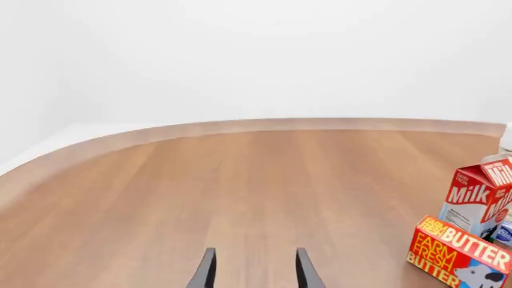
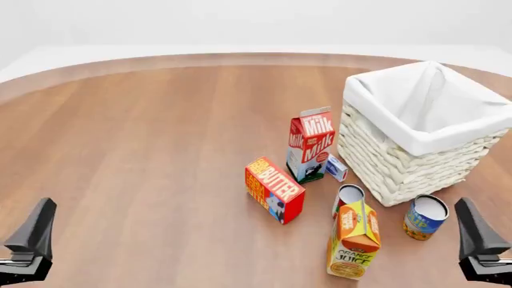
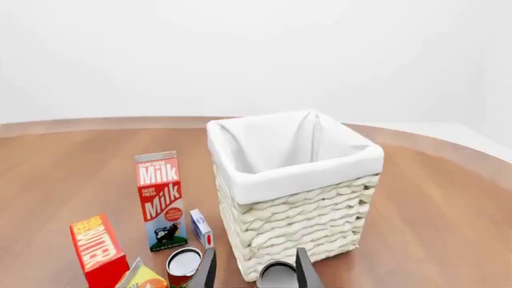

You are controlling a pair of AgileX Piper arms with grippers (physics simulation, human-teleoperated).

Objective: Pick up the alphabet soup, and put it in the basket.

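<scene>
Front view showed a round wooden tabletop (image 2: 144, 150) carrying everything. Largest on it: the basket (image 2: 420, 135), white wicker with cloth lining folded over the rim, standing upright at far right. Just left of the basket stood a milk carton (image 2: 310, 144), upright, red and white. A small blue-and-white box (image 2: 336, 168) sat between the milk carton and the basket's near-left corner, close to both; contact could not be judged. Nearer and left of the milk carton lay a butter box (image 2: 274, 189), red and yellow, angled. An orange juice carton (image 2: 354, 240) stood upright near the front, right of the butter box. Just behind the orange juice carton, a red-labelled can (image 2: 349, 197) showed its pale top, partly hidden by the carton.

The alphabet soup (image 2: 424, 217) stood upright on the tabletop at near right, just in front of the basket's near corner, right of the orange juice carton and apart from it.

Left claw (image 1: 254, 270) hung over bare wood at near left, fingers parted, nothing between them. Right claw (image 3: 254, 270) was likewise spread and empty, at near right, with the alphabet soup's rim (image 3: 277, 273) seen between its fingers, farther off against the basket's foot.
</scene>
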